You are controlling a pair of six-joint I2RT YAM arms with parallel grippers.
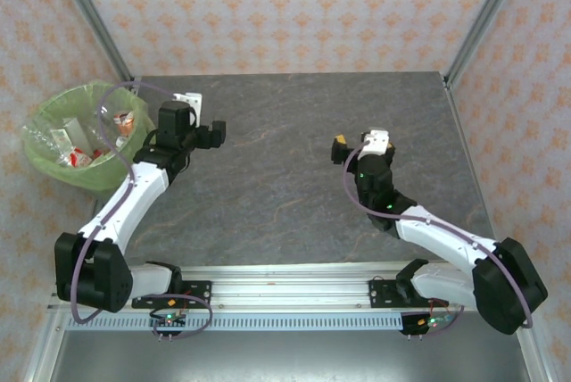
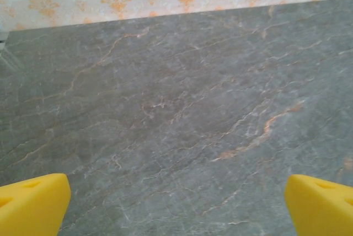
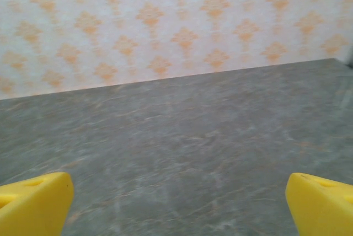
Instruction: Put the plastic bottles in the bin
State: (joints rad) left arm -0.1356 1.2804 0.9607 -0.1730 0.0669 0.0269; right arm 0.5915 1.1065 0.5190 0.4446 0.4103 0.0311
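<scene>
The bin [image 1: 34,152], round and lined with a lime-green bag, stands off the table's left edge. Several plastic bottles lie inside it, one with a red label [image 1: 122,122] and another lower down [image 1: 77,158]. My left gripper [image 1: 201,116] hovers just right of the bin, open and holding nothing. In the left wrist view its yellow fingertips [image 2: 33,205] stand far apart over bare stone. My right gripper [image 1: 359,144] is open above the table's right half. Its yellow fingertips [image 3: 34,203] are wide apart, with only table between them.
The grey marble table [image 1: 285,177] stretches between the two arms. Patterned walls close it in at the back and sides, with metal posts at the back corners [image 1: 464,43]. A rail [image 1: 285,288] with both arm bases runs along the near edge.
</scene>
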